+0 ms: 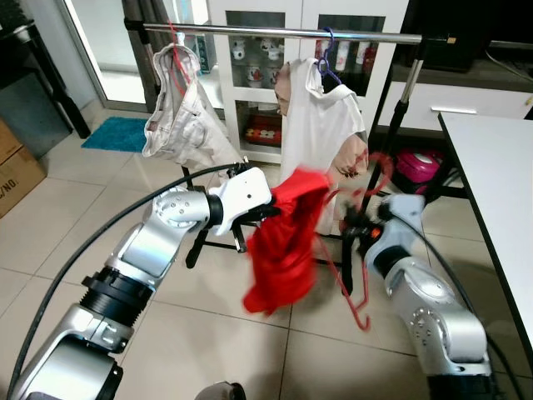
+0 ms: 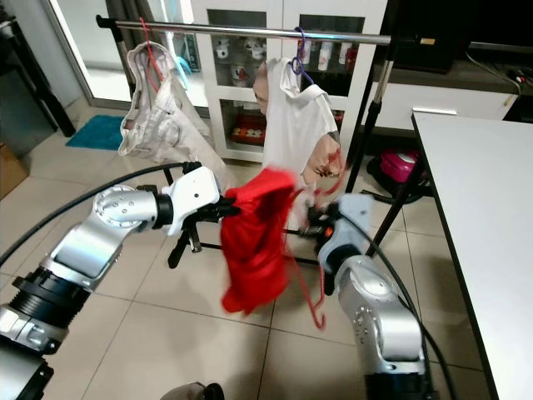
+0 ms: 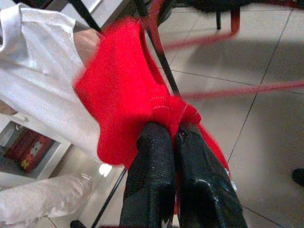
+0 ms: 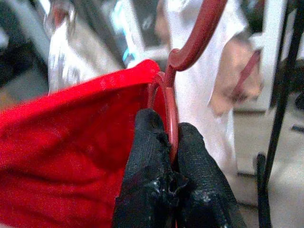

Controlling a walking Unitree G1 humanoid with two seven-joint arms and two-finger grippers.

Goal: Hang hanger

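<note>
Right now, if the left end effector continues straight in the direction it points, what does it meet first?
Probably the white shirt hanging on the rail. The left end effector is shut on the red garment, and the shirt hangs just beyond it; depth is unclear.

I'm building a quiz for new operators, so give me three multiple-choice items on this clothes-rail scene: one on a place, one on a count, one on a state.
1. Where is the red hanger?
A. on the rail
B. in the right gripper, below the rail
C. on the floor

2. How many garments hang on the rail?
A. two
B. four
C. none

3. What is the left gripper doing?
A. hanging open
B. pinching the red cloth
C. gripping the rail

Answers: 1 B, the right gripper is closed on its wire; 2 A, a pale garment and a white shirt; 3 B, both fingers clamp the fabric.
</note>
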